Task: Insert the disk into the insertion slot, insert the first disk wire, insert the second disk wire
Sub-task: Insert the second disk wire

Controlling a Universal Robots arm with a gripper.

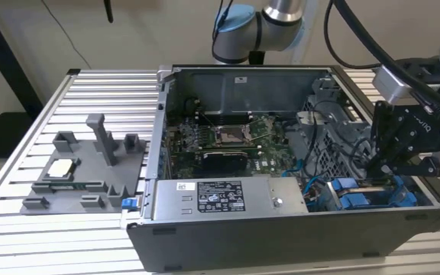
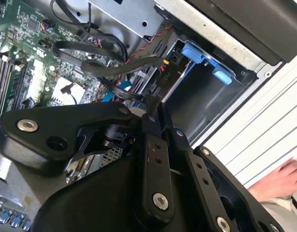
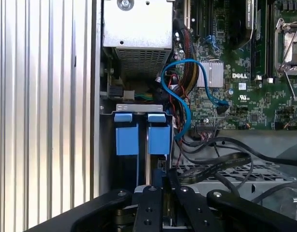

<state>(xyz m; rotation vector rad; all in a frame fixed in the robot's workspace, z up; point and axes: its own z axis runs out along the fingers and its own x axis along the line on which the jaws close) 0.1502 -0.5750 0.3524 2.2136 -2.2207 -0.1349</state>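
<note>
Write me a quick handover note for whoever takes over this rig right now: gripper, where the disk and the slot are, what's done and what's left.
Gripper: lowered inside the open computer case, at the drive bay on the exterior view's right; in both wrist views its fingers are together, and what they pinch, if anything, cannot be made out.
Disk: its blue carrier stands in the insertion slot, beside the power supply box; whether it is fully seated cannot be told.
Wires: a blue cable runs from the motherboard's edge, and black cables over the bare metal beside it, toward the drive bay.
Left: neither disk wire can be seen plugged in.
A person's hand rests beside the case.
</note>
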